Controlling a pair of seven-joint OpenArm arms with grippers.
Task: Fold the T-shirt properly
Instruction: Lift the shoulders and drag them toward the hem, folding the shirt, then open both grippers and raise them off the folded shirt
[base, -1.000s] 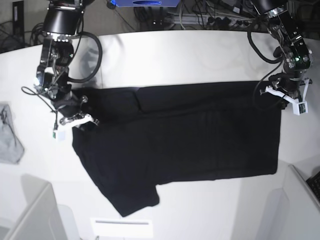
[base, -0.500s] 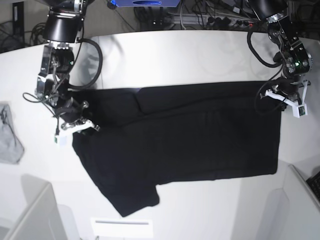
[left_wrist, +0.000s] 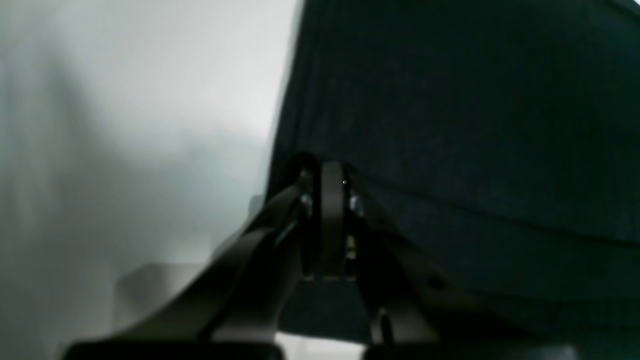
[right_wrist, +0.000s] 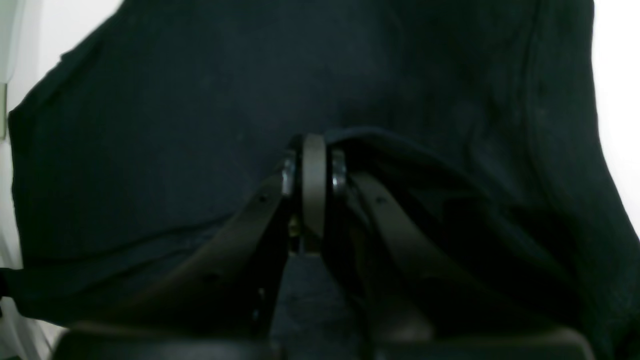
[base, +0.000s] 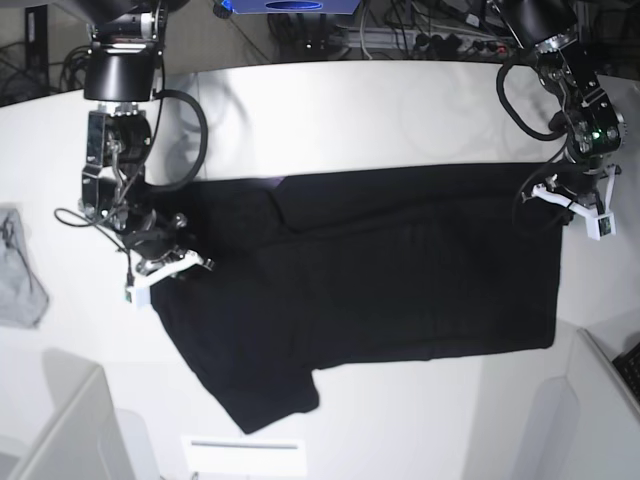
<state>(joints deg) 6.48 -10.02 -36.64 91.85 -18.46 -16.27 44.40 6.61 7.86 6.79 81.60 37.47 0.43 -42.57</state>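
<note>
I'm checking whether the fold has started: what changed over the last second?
The right gripper, shut on the T-shirt, slid toward the camera and slightly inward, dragging its edge along. The left gripper, also shut on the cloth, drifted a little nearer too. The shirt's body, its lower sleeve and the grey cloth stayed put.

Two arms, both black, built from cylindrical segments; glossy housings at the upper joints. Black cables loop loosely outside each arm, from upper segment to wrist. Left arm (base: 575, 75): small green light glowing on the wrist module. Left gripper (base: 577, 205) ends in white plastic parts with a small pale square tag. Right arm (base: 118, 110): silver bracket and thin wiring exposed below the forearm. Right gripper (base: 168, 270) likewise white-tipped. In wrist views, fingers (right_wrist: 314, 190) look dark, flanked by metal screw heads.
</note>
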